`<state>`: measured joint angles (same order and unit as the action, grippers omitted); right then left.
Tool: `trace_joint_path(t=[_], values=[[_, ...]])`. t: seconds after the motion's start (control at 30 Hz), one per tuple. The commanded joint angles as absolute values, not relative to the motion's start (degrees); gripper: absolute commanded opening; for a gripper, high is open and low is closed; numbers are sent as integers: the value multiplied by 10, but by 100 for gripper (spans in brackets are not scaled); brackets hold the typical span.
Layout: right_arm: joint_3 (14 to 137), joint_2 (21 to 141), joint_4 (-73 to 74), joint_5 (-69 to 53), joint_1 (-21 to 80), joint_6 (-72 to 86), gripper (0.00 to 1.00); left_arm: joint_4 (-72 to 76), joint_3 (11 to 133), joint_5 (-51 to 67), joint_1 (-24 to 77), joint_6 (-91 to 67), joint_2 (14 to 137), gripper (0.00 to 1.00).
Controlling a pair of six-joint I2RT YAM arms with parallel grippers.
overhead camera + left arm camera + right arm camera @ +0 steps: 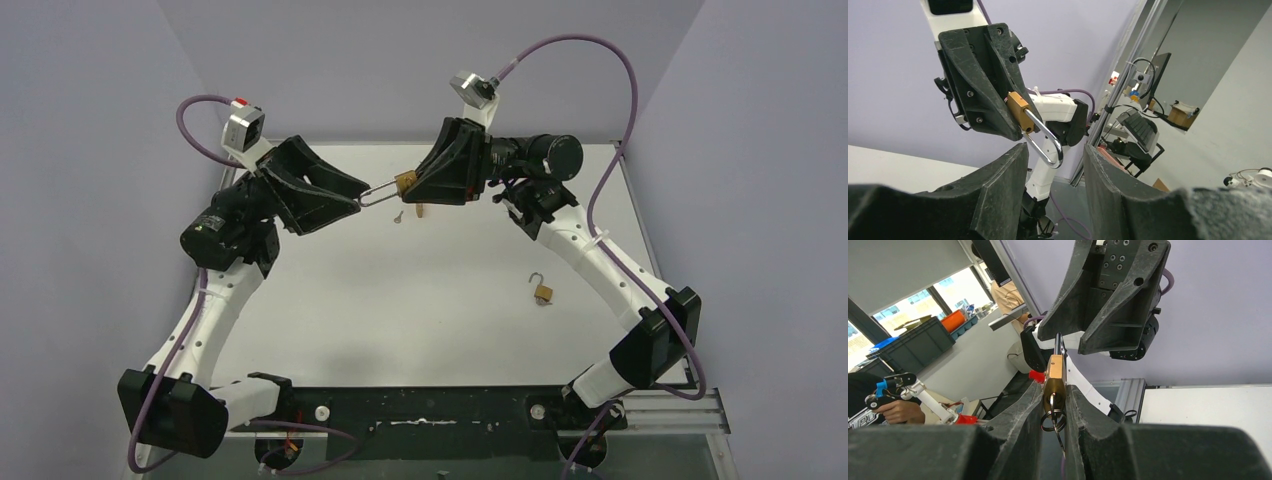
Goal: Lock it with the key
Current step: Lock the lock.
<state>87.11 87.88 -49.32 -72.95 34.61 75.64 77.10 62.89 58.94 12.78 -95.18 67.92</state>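
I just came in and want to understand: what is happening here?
The right end effector holds a brass padlock in the air, a key ring hanging below. The left end effector is open, fingers either side of the shackle, not yet pressing it. A second padlock lies open on the table.

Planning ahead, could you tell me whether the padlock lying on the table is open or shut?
Open: the padlock has its shackle swung up, with one end free of the brass body.
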Motion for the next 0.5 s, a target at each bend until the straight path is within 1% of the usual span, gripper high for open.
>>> trace_joint_path(t=[0.0, 0.13, 0.17, 0.2, 0.23, 0.33, 0.37, 0.47], values=[[880, 874, -501, -718, 348, 738, 0, 798, 660, 597, 139, -953, 678, 42], [881, 876, -490, -718, 347, 728, 0, 796, 662, 602, 141, -951, 674, 42], [882, 877, -488, -718, 346, 727, 0, 792, 662, 604, 143, -950, 673, 40], [882, 876, -487, -718, 346, 726, 0, 789, 662, 606, 143, -946, 672, 36], [882, 877, -486, -718, 346, 725, 0, 784, 662, 607, 144, -942, 671, 31], [882, 877, -485, -719, 346, 724, 0, 768, 658, 608, 145, -928, 667, 9], [882, 877, -485, -718, 346, 725, 0, 766, 658, 608, 145, -926, 667, 0], [881, 878, -484, -719, 346, 723, 0, 766, 661, 607, 151, -926, 666, 0]])
